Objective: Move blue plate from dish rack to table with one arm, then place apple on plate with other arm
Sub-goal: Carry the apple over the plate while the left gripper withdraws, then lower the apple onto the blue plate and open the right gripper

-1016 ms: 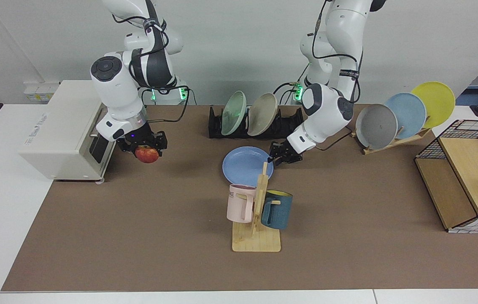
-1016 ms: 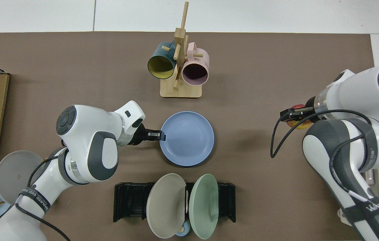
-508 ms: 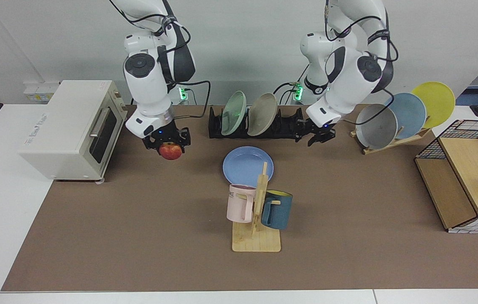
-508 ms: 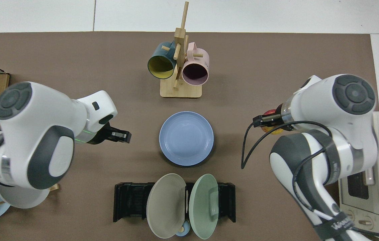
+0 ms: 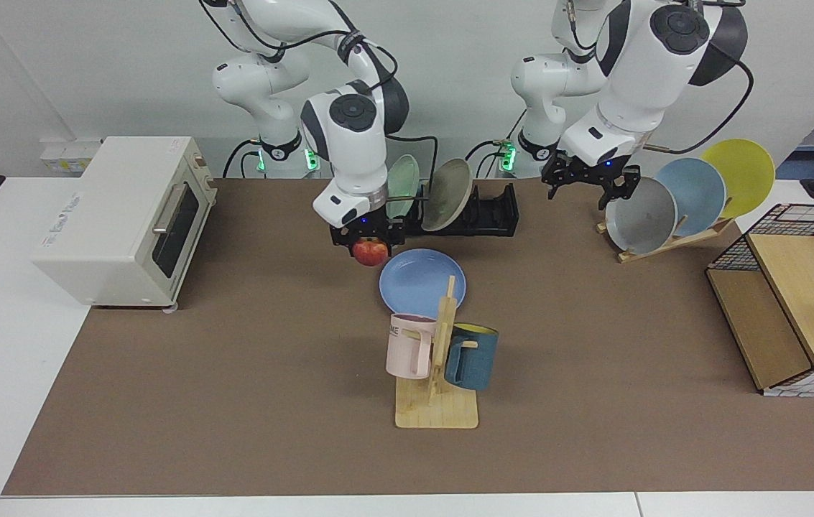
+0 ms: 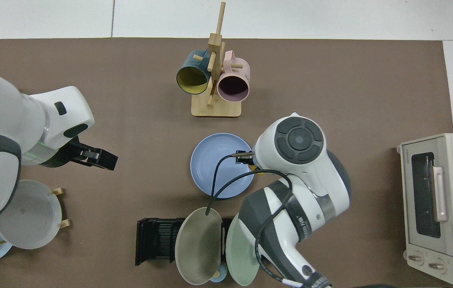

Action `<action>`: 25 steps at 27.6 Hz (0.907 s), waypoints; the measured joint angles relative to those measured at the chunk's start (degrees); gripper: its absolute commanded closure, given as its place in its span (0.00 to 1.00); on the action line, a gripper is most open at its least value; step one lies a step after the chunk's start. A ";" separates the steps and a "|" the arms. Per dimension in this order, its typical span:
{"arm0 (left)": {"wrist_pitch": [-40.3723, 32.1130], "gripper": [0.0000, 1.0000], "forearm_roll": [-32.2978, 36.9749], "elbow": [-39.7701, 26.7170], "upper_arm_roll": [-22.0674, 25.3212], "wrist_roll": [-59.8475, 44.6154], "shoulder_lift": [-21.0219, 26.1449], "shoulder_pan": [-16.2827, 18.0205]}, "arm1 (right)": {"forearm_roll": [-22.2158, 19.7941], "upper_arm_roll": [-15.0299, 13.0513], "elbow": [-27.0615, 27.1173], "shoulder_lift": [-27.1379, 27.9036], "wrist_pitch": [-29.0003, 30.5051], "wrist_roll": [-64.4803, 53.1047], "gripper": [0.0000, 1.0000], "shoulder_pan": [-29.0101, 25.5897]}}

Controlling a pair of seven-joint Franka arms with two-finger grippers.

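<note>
The blue plate (image 5: 421, 281) (image 6: 217, 166) lies flat on the table's brown mat (image 5: 234, 373), in front of the black dish rack (image 5: 496, 212) (image 6: 155, 240). My right gripper (image 5: 368, 243) is shut on the red apple (image 5: 371, 251) and holds it in the air just over the plate's rim. In the top view the right arm's wrist (image 6: 298, 140) covers that rim and hides the apple. My left gripper (image 5: 588, 188) (image 6: 106, 161) is open and holds nothing. It is raised well away from the plate, beside the wooden plate stand.
A green plate (image 5: 403, 188) and a beige plate (image 5: 447, 194) stand in the dish rack. A mug tree (image 5: 439, 359) with a pink and a teal mug stands just before the blue plate. A toaster oven (image 5: 119, 215), a wooden plate stand (image 5: 665, 208) and a wire-sided shelf (image 5: 787, 301) flank the mat.
The right arm carried the apple from beside the toaster oven across to the blue plate's rim. The left gripper let go of the plate, then rose and drew back toward the plate stand.
</note>
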 measured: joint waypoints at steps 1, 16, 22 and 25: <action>-0.91 0.00 0.18 0.66 0.01 -0.06 0.00 0.04 | 0.00 0.00 0.55 0.82 0.03 1.50 1.00 0.71; -3.00 0.00 2.18 3.32 -0.02 -0.30 0.10 0.31 | 0.06 -0.07 1.87 11.08 11.15 13.35 1.00 7.40; -2.96 0.00 2.17 3.36 -0.03 -0.34 0.14 0.31 | 0.13 -0.08 2.05 13.13 12.46 13.76 0.00 7.95; -2.96 0.00 2.17 3.46 -0.02 -0.42 0.14 0.31 | 0.54 -0.23 2.09 13.52 12.47 14.00 0.00 7.91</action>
